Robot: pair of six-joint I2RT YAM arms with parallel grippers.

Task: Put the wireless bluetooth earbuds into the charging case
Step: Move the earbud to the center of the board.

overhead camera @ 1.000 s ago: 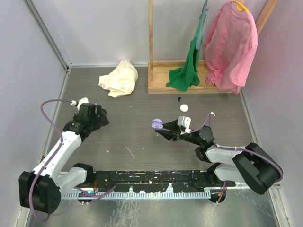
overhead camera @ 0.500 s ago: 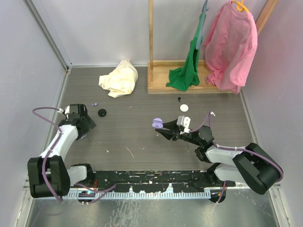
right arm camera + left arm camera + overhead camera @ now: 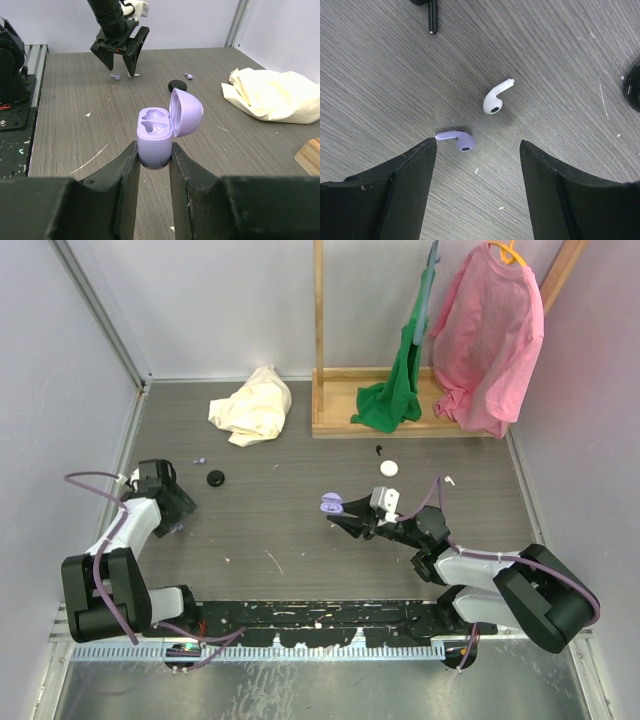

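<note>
Lilac charging case (image 3: 159,135), lid hinged open rightward, stands upright at frame centre, clamped in the right gripper (image 3: 152,152). A lilac earbud (image 3: 457,140) lies on the tabletop (image 3: 560,60), stem pointing left, inside the spread left gripper (image 3: 477,145).

Light was bright, even and diffuse. Ahead of the left claw (image 3: 477,144), the white earbud (image 3: 495,100) and purple earbud (image 3: 457,140) cast soft shadows. The charging case (image 3: 156,131) in the right claw (image 3: 153,150) was sharp; the nearest finger bases were blurred.

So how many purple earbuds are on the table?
2. One purple earbud lies under the left gripper, beside a white earbud; the second purple earbud lies by the black disc.
</note>
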